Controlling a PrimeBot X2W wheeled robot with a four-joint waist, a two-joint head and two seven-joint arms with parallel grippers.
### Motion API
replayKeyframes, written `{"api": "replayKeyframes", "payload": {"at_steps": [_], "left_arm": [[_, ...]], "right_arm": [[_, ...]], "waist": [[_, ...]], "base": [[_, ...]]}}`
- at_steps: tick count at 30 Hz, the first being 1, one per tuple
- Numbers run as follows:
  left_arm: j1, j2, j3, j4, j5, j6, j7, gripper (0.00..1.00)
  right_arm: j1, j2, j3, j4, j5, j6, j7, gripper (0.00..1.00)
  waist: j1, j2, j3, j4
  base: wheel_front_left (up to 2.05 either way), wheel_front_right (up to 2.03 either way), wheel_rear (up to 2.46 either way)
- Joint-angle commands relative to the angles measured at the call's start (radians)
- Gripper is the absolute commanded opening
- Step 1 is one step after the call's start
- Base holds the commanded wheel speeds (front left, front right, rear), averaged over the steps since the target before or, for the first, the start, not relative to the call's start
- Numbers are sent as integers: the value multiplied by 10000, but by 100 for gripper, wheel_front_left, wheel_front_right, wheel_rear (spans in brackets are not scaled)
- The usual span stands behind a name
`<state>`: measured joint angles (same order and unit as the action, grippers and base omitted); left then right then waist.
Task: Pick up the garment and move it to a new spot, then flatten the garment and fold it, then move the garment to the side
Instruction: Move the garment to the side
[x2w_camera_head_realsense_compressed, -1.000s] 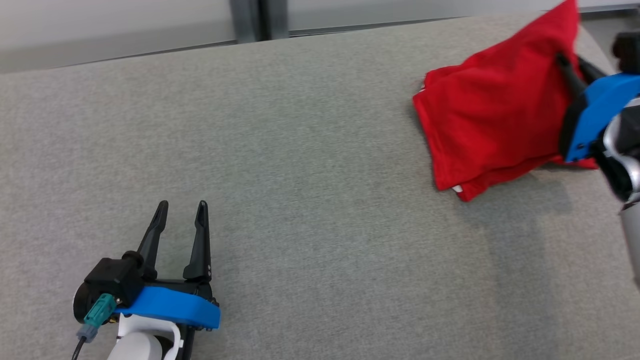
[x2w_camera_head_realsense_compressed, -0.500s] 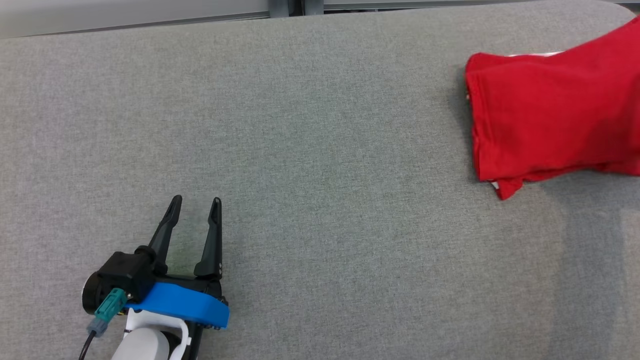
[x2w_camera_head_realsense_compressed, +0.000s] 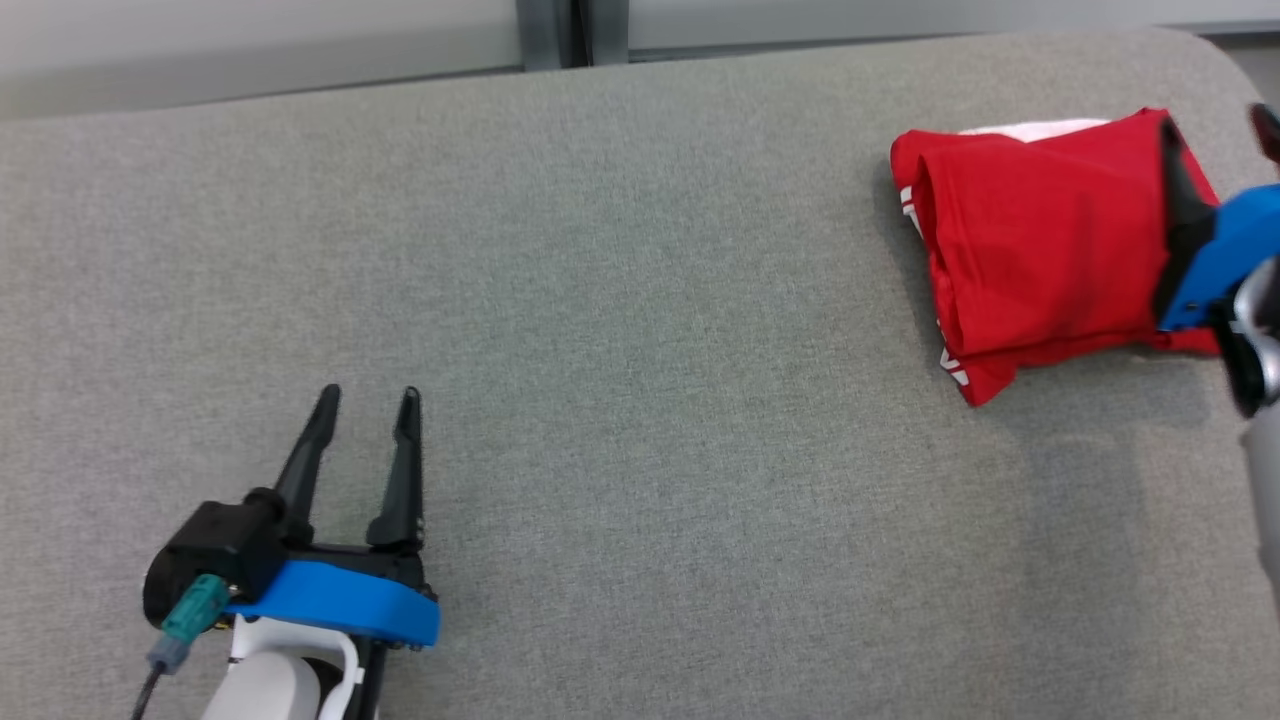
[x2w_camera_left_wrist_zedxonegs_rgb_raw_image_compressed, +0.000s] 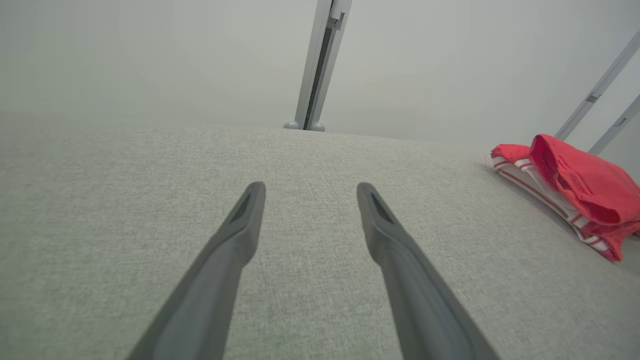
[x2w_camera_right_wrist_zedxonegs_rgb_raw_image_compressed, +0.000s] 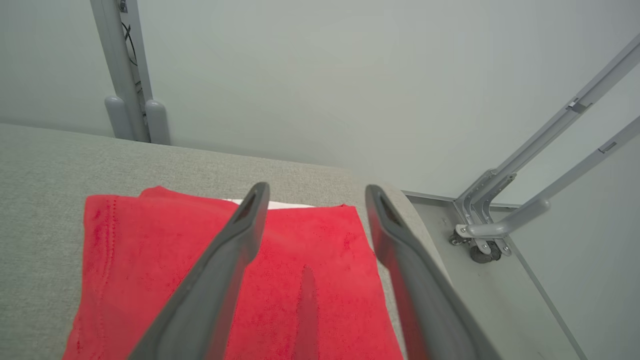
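The garment (x2w_camera_head_realsense_compressed: 1040, 245) is a folded red shirt with white-striped edges, lying near the far right corner of the grey padded table (x2w_camera_head_realsense_compressed: 640, 330). It also shows at the right of the left wrist view (x2w_camera_left_wrist_zedxonegs_rgb_raw_image_compressed: 575, 187) and under the fingers in the right wrist view (x2w_camera_right_wrist_zedxonegs_rgb_raw_image_compressed: 280, 280). My right gripper (x2w_camera_head_realsense_compressed: 1215, 125) hovers over the garment's right part, jaws open, nothing between them (x2w_camera_right_wrist_zedxonegs_rgb_raw_image_compressed: 312, 192). My left gripper (x2w_camera_head_realsense_compressed: 365, 400) rests low at the near left, open and empty (x2w_camera_left_wrist_zedxonegs_rgb_raw_image_compressed: 307, 187), far from the garment.
The table's rounded right corner (x2w_camera_right_wrist_zedxonegs_rgb_raw_image_compressed: 400, 200) lies just beyond the garment, with floor and grey metal frame legs (x2w_camera_right_wrist_zedxonegs_rgb_raw_image_compressed: 505, 220) past it. A grey post (x2w_camera_left_wrist_zedxonegs_rgb_raw_image_compressed: 317, 65) stands behind the far edge against a pale wall.
My right gripper has opened and let go of the garment, which now lies flat on the table instead of hanging lifted. The head camera shifted; the left gripper has stayed put.
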<state>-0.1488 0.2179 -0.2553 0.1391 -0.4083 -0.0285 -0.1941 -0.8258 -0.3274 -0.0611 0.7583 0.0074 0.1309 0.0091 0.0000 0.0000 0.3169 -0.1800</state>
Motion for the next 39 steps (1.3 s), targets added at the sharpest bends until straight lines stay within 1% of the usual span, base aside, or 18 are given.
{"api": "replayKeyframes", "payload": {"at_steps": [1,3,6,10,13,15,16,20,24,27,30,33,39], "left_arm": [[-68,72,144,44,-78,68,-87,100],[-39,67,344,126,-199,137,-200,100],[80,39,622,242,-294,357,-352,100],[241,-40,1072,484,-471,555,-548,100],[515,-153,1167,524,-436,684,-615,100],[664,-160,1211,604,-408,676,-639,100],[664,-160,1211,604,-408,676,-639,100],[951,-292,1156,860,-339,642,-682,100],[1179,-520,1112,1180,-463,421,-702,100],[1365,-590,1135,1420,-443,379,-704,100],[1510,-687,1129,1582,-408,349,-711,100],[1662,-734,1094,1653,-318,345,-714,100],[1586,-846,1055,1735,-262,296,-718,100]], "right_arm": [[-161,92,171,-98,64,-3,-184,100],[-90,353,475,-210,215,-3,-415,100],[268,709,731,-376,494,-3,-774,100],[929,1299,809,-628,778,-3,-1229,100],[1659,1771,750,-822,842,-3,-1582,100],[2198,2092,675,-976,785,-3,-1817,100],[2198,2092,675,-976,785,-3,-1817,100],[3432,2581,472,-1354,783,-3,-2138,100],[4578,2753,445,-1908,608,-3,-2328,100],[5304,2772,863,-2337,1206,-1,-2403,100],[5835,2744,986,-2747,1534,-3,-2482,100],[6170,2754,1145,-2995,1911,-1,-2539,100],[6392,2754,1308,-3133,1942,-1,-2593,100]], "waist": [[0,0,-156,-28],[0,0,-370,36],[0,0,-728,196],[0,0,-1178,466],[0,0,-1496,678],[0,0,-1677,794],[0,0,-1677,794],[0,0,-2018,1060],[0,0,-2261,1252],[0,0,-2392,1344],[0,0,-2500,1393],[0,0,-2590,1425],[0,0,-2677,1461]], "base": [[0,0,0],[0,0,0],[0,0,0],[0,0,0],[0,0,0],[0,0,0],[0,0,0],[0,0,0],[0,0,0],[0,0,0],[0,0,0],[0,0,0],[0,0,0]]}}
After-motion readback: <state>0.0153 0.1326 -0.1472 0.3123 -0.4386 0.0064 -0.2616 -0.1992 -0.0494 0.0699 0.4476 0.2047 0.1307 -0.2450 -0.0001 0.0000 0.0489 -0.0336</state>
